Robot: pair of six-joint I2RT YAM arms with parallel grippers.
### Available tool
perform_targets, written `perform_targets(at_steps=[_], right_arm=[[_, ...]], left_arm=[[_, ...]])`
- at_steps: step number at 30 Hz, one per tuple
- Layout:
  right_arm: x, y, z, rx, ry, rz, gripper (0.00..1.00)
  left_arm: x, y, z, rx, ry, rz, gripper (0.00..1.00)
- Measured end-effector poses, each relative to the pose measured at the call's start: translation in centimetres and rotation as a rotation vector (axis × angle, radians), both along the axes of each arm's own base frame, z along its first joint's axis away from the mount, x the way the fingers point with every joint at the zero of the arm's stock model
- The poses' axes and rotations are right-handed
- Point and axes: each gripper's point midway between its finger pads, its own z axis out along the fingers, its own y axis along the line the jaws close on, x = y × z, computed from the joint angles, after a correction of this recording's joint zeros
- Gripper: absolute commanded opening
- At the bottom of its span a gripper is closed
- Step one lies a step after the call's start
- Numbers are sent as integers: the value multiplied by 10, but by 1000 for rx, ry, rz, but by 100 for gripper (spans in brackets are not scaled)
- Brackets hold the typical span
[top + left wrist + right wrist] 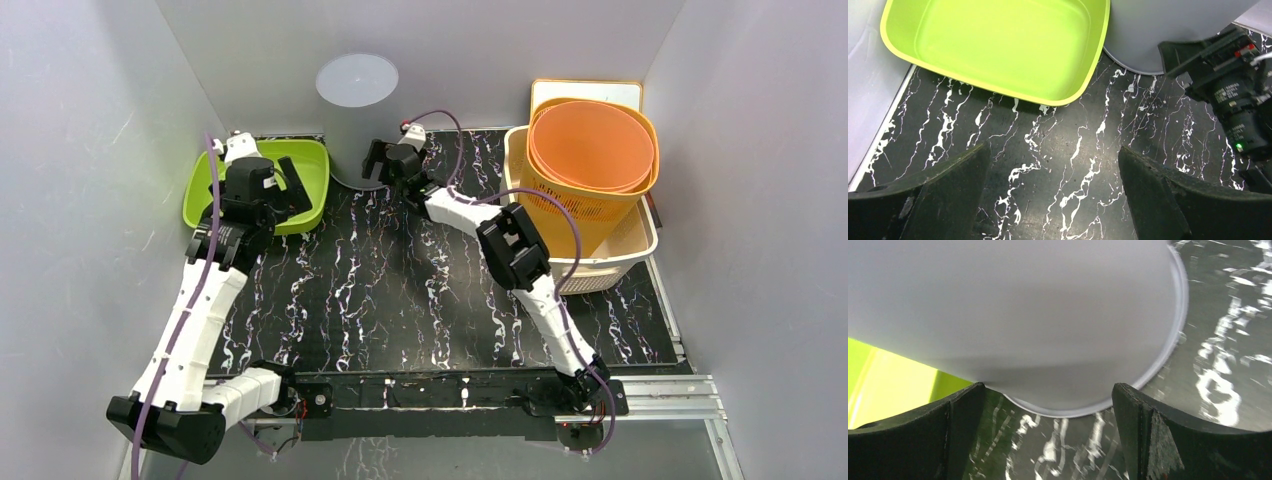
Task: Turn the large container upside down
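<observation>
Left jaws spread | right jaws spread | white container point(357, 80) rim-down on table point(400, 290) | orange bucket point(592, 145) in cream basket point(632, 250)

Left claw point(1053, 150) agape over black marbled table point(1148, 110), green tub point(998, 45) and grey container point(1158, 30) ahead.

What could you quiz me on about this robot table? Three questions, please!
1. True or false: the green tub has toys in it.
2. What colour is the tall basket standing in the cream basket? A blue, B orange, C pink.
3. Fill in: the right gripper, facing the white container, is ___.
Key: 1 false; 2 B; 3 open.
</observation>
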Motion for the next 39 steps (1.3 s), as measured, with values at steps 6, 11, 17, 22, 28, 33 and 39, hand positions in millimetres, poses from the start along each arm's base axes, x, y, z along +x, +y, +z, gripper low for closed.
perform_targets(at_steps=[6, 11, 17, 22, 28, 33, 39], right_arm=[[-24, -51, 25, -68, 22, -64, 98], [-35, -75, 118, -64, -89, -62, 98], [-73, -103, 234, -89, -255, -33, 98], [-92, -141, 296, -124, -319, -57, 98], [-91, -185, 301, -202, -287, -143, 98], [-94, -209, 287, -241, -256, -196, 98], [-80, -252, 274, -250, -226, -282, 98]], left_arm=[[9, -4, -6, 2, 13, -16, 98], [15, -8, -12, 5, 34, -31, 98], [21, -14, -18, 15, 51, -74, 98], [36, -20, -46, 84, 103, -159, 98], [79, -18, -101, 211, 224, -285, 98], [115, -11, -144, 226, 300, -342, 91], [148, -22, -159, 195, 274, -402, 83]])
